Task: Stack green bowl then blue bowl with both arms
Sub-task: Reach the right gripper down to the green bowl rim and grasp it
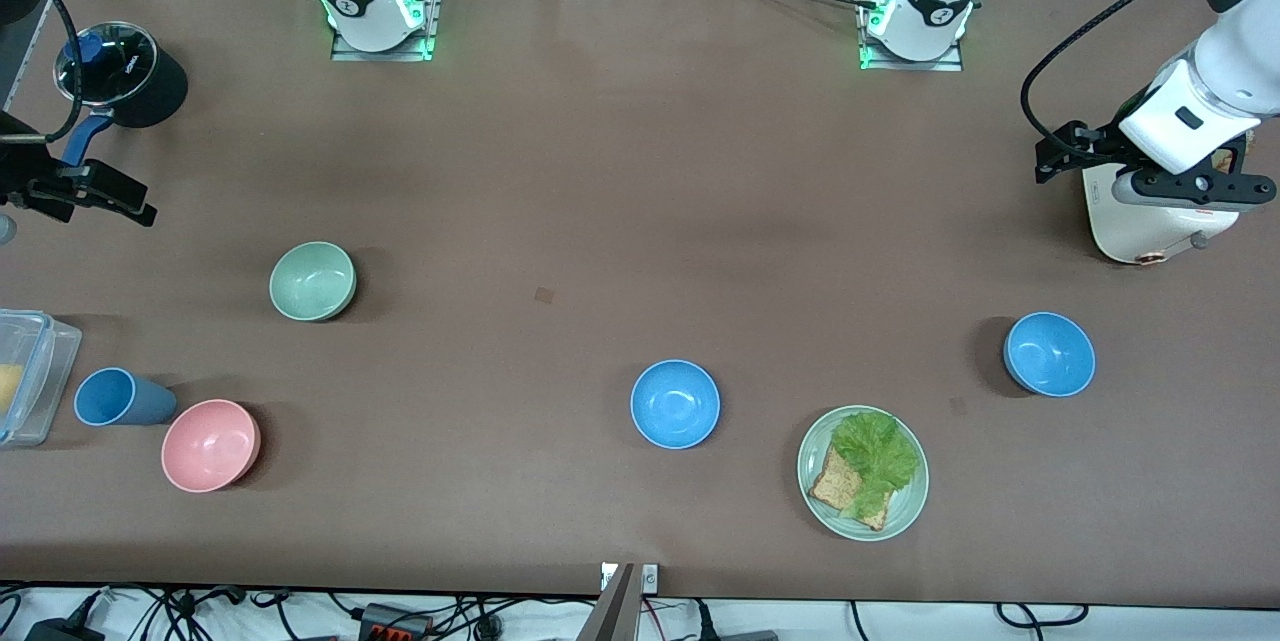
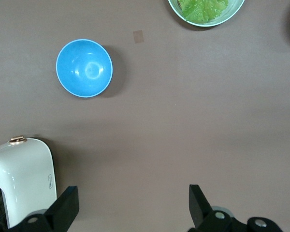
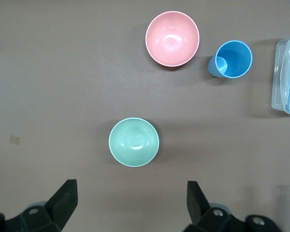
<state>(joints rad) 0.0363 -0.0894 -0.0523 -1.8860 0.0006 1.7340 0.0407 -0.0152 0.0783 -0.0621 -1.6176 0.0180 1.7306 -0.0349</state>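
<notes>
The green bowl [image 1: 312, 281] sits empty toward the right arm's end of the table, farther from the front camera than the pink bowl [image 1: 210, 445] and blue cup [image 1: 122, 398]. Two blue bowls rest apart: one [image 1: 675, 404] mid-table, the other [image 1: 1049, 354] toward the left arm's end, near the toaster [image 1: 1140, 221]. The right gripper [image 3: 130, 205] hangs above the green bowl, fingers spread and empty; the left gripper [image 2: 133, 208] hovers by the toaster, likewise agape.

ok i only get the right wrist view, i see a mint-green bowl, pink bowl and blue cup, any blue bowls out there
observer: yes, one small round sky-blue bowl sits mid-table, beside a green plate of toast and lettuce
operator: just that one
observer: no, a second sky-blue bowl sits toward the left arm's end
operator: and the left gripper
observer: left gripper hangs by a white toaster, fingers open
</notes>
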